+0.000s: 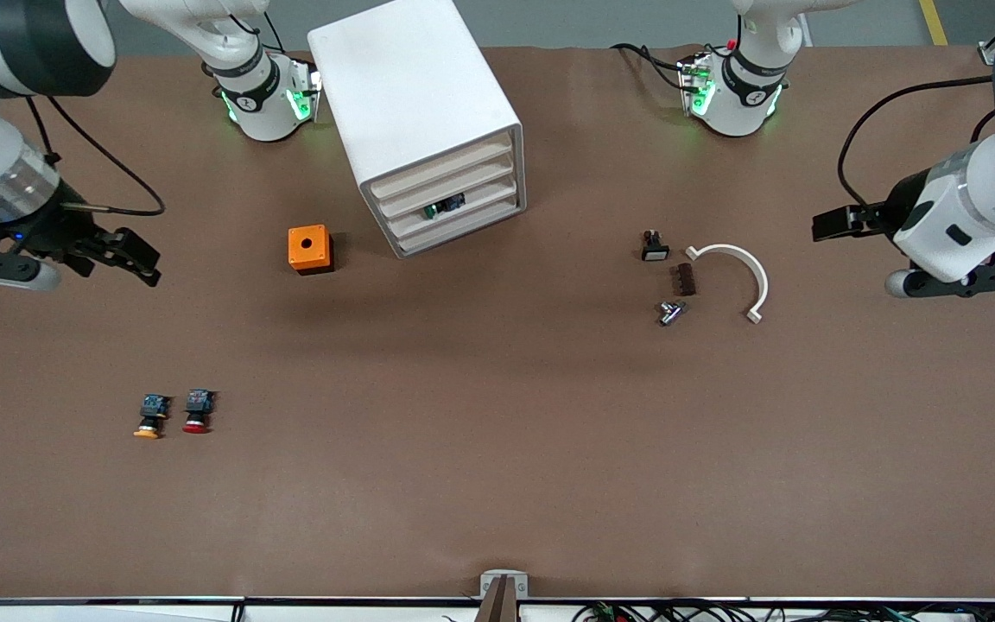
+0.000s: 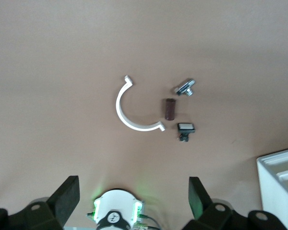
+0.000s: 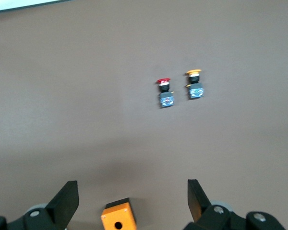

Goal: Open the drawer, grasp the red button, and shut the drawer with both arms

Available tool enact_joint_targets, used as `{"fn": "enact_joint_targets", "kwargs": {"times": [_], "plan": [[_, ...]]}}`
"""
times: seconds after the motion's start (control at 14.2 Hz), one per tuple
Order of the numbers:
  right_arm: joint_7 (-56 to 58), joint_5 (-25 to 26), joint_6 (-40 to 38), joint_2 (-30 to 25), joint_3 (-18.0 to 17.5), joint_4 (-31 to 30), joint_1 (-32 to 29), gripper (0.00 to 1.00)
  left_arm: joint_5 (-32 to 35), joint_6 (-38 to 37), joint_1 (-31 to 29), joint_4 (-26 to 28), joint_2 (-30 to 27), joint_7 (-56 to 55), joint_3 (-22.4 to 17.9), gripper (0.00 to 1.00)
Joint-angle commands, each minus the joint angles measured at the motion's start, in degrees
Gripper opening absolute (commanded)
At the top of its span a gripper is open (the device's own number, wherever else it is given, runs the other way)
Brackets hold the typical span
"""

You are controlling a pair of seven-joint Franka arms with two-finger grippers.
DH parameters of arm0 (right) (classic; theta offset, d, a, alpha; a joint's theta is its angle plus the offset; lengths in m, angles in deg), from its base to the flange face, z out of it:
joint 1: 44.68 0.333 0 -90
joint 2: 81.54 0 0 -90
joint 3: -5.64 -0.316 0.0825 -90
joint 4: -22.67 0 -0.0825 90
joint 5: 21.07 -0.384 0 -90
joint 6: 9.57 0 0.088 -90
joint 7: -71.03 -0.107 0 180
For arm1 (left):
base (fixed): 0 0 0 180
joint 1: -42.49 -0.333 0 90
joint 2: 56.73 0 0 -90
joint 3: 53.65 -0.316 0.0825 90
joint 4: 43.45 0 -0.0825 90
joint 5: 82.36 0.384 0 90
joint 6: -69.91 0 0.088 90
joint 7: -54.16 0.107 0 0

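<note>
Brown table (image 1: pixel 497 484). Right gripper (image 1: pixel 122 257) spread, empty, over the right arm's end. Red button (image 1: pixel 197 411) beside yellow button (image 1: pixel 150 415), near front camera. Cabinet (image 1: pixel 415 112) drawers shut. Left gripper (image 2: pixel 134 199) spread, over its own end.

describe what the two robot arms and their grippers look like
Both arms are glossy white with black joint rings and green lights glowing at their bases. The right gripper and left gripper are black, each with two wedge-shaped fingers. Black cables trail along both arms; the right arm also has a silver wrist band.
</note>
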Motion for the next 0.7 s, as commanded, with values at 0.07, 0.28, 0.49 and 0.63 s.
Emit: {"fn": "enact_joint_targets", "kwargs": {"times": [0.07, 0.28, 0.49, 0.63], "plan": [[4.5, -1.1, -1.4, 0.0, -0.3, 2.2, -4.8, 1.0, -0.9, 4.0, 4.1, 12.4, -9.4, 5.5, -7.3, 1.0], [4.0, -1.1, -4.0, 0.8, -0.4, 5.8, -4.3, 1.0, -0.9, 14.8, 3.8, 25.6, -17.5, 7.6, -8.4, 1.0], [4.0, -1.2, -8.5, 0.9, -0.7, 10.5, -4.1, 1.0, -0.6, 22.5, 3.7, 29.8, -20.2, 7.6, -8.5, 1.0], [4.1, -1.6, -12.2, 2.0, -0.7, 14.3, -4.1, 1.0, 0.0, 23.2, 3.6, 27.4, -20.0, 7.8, -8.5, 1.0]]}}
